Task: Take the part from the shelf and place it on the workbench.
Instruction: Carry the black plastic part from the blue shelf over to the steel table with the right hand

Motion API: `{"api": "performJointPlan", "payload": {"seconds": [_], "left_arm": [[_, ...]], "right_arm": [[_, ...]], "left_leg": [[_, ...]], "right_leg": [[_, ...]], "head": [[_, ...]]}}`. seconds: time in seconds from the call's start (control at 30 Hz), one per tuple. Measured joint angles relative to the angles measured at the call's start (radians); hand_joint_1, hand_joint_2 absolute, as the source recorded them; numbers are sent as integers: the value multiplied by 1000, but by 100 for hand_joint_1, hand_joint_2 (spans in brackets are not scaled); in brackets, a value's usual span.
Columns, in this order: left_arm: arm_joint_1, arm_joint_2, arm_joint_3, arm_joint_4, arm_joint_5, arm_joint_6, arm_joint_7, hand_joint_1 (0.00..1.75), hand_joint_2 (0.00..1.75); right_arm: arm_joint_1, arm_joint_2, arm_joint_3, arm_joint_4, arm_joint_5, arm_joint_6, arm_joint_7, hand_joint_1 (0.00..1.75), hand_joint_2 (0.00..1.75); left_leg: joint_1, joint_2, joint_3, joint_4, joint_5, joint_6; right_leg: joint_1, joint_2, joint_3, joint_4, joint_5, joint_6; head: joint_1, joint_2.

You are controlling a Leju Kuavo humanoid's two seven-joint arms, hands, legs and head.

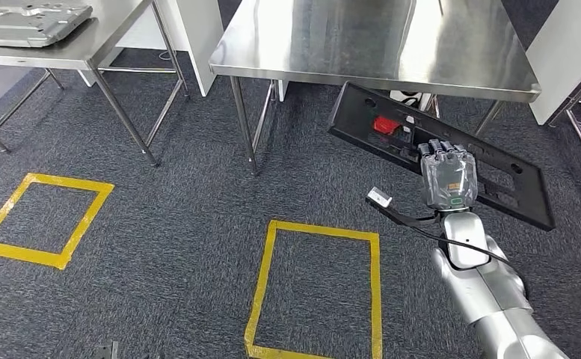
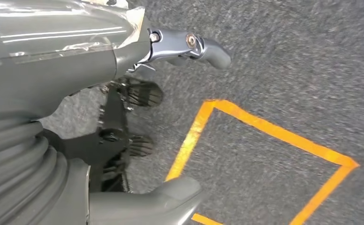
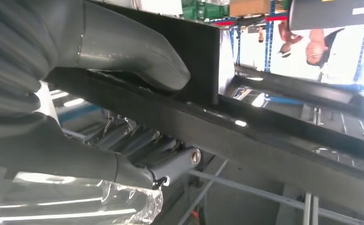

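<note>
Head view: my right hand (image 1: 447, 173) grips the black part (image 1: 496, 176), held tilted just before the steel tabletop (image 1: 392, 45). Right wrist view: thumb (image 3: 133, 51) clamped over the part's edge. Left wrist view: my left hand (image 2: 137, 93) hangs released above yellow floor tape (image 2: 264, 126).

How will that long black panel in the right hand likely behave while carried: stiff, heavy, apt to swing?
The black panel probably stays stiff: it juts out straight without sagging. It seems light, since the right hand alone holds it. Gripped near the middle, with similar length on each side, it may still tilt or swing.
</note>
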Motion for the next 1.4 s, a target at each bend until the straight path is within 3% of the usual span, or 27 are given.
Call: {"api": "performJointPlan", "payload": {"seconds": [0.07,0.1,0.17,0.2,0.23,0.27,0.33,0.37,0.43,0.5,0.57,0.6,0.63,0.67,0.7,0.73,0.77,0.8,0.87,0.93,0.97,1.03,1.1,1.2,1.23,1.27,1.4], "left_arm": [[1,-5,0,0,0,1,2,0,175],[2,-7,0,1,0,1,3,0,175],[5,-9,0,1,1,2,4,0,175],[5,-5,0,1,2,3,3,0,175],[4,-1,0,0,3,4,3,0,175],[4,1,0,0,4,6,3,0,175],[6,4,0,1,8,9,3,0,175],[6,5,1,1,9,10,4,0,175],[2,7,1,1,11,11,4,0,175],[0,6,1,1,13,10,4,0,175],[3,5,1,2,14,12,4,0,175],[4,4,1,2,15,14,4,0,175],[5,4,1,3,15,15,4,0,175],[6,4,1,3,16,17,5,0,175],[8,10,2,3,16,18,5,0,175],[12,13,2,4,16,19,5,0,175],[16,18,3,4,17,19,5,0,175],[19,25,3,3,17,21,5,0,175],[18,26,4,0,19,22,5,0,175],[12,19,4,-3,19,21,5,0,175],[10,16,4,-3,19,20,5,0,175],[12,7,4,-2,18,19,6,0,175],[16,0,4,1,18,18,7,0,175],[17,-1,4,2,18,19,7,0,175],[17,1,4,2,18,20,7,0,175],[18,3,4,3,19,22,6,0,175],[20,5,5,3,22,40,4,0,175]], "right_arm": [[-5,-1,0,17,0,0,0,175,175],[-6,-1,0,24,0,1,0,175,175],[-14,-1,0,40,0,3,0,175,175],[-22,0,0,49,0,3,-1,175,175],[-29,1,0,58,0,3,-4,175,175],[-33,1,0,67,-1,3,-7,175,175],[-39,1,-1,83,-1,2,-16,175,175],[-43,2,-1,90,-1,2,-20,175,175],[-57,4,-2,103,-1,1,-27,175,175],[-70,5,-2,117,-1,0,-34,175,175],[-73,8,-2,140,-1,-1,-42,175,175],[-71,11,-2,155,0,-3,-47,175,175],[-69,14,-1,168,0,-4,-51,175,175],[-66,19,-1,180,0,-6,-53,175,175],[-63,25,0,192,0,-7,-54,175,175],[-58,30,1,203,0,-8,-54,175,175],[-54,36,2,213,0,-8,-53,175,175],[-50,41,3,222,0,-9,-53,175,175],[-54,45,3,229,0,-9,-53,175,175],[-70,45,1,229,-1,-10,-53,175,175],[-79,44,0,230,-1,-10,-53,175,175],[-86,42,0,236,-1,-10,-53,175,175],[-81,42,1,242,0,-10,-53,175,175],[-81,42,1,246,0,-10,-53,175,175],[-83,42,1,248,0,-10,-53,175,175],[-83,42,1,249,0,-10,-53,175,175],[-85,44,1,250,0,-11,-53,175,175]], "left_leg": [[17,-1,2,7,-8,-23],[29,-2,1,18,-17,-39],[53,-4,-10,62,-46,-81],[63,-4,-22,92,-66,-102],[67,-4,-38,121,-84,-120],[68,-4,-50,141,-99,-133],[69,-2,-57,157,-115,-150],[69,-4,-56,164,-124,-153],[62,-12,-91,234,-159,-145],[46,-18,-179,375,-203,-124],[20,-19,-264,472,-205,-95],[3,-22,-285,468,-176,-70],[-20,-29,-288,425,-131,-35],[-47,-43,-276,355,-76,11],[-70,-65,-250,280,-24,67],[-90,-84,-224,221,9,109],[-103,-98,-203,184,26,138],[-107,-103,-187,168,30,151],[-108,-93,-166,140,25,143],[-101,-83,-137,100,28,135],[-96,-79,-124,86,27,126],[-92,-73,-110,86,15,107],[-83,-70,-103,99,-3,81],[-67,-70,-106,140,-38,37],[-66,-71,-111,158,-47,26],[-66,-72,-117,171,-54,19],[-68,-72,-135,202,-72,6]], "right_leg": [[-11,0,-44,72,-13,18],[-20,-1,-41,58,1,34],[-38,-6,-2,-31,43,76],[-43,-6,12,-63,49,87],[-45,-4,16,-69,44,81],[-43,1,9,-53,29,66],[-46,9,4,-37,17,35],[-44,13,3,-37,13,29],[-38,20,8,-42,10,22],[-27,24,21,-56,10,19],[-7,29,42,-74,9,17],[6,33,54,-84,8,16],[21,37,65,-94,8,15],[32,42,77,-105,7,12],[42,43,87,-114,6,11],[45,45,97,-121,3,9],[46,48,106,-125,-1,10],[41,51,112,-126,-6,11],[42,60,115,-128,-15,11],[51,44,97,-93,-37,6],[52,32,76,-48,-59,4],[48,22,21,66,-104,11],[38,18,-10,109,-99,37],[20,9,37,-31,-8,96],[18,9,55,-69,7,102],[18,11,63,-82,8,97],[16,16,67,-77,-2,59]], "head": [[0,0],[0,0],[1,0],[8,0],[12,0],[11,0],[3,0],[-4,0],[-15,0],[-26,0],[-30,0],[-31,0],[-31,0],[-31,0],[-26,0],[-18,0],[-12,0],[-8,0],[-18,0],[-24,0],[-24,0],[-23,0],[-23,0],[-22,0],[-19,0],[-19,0],[-22,0]]}}
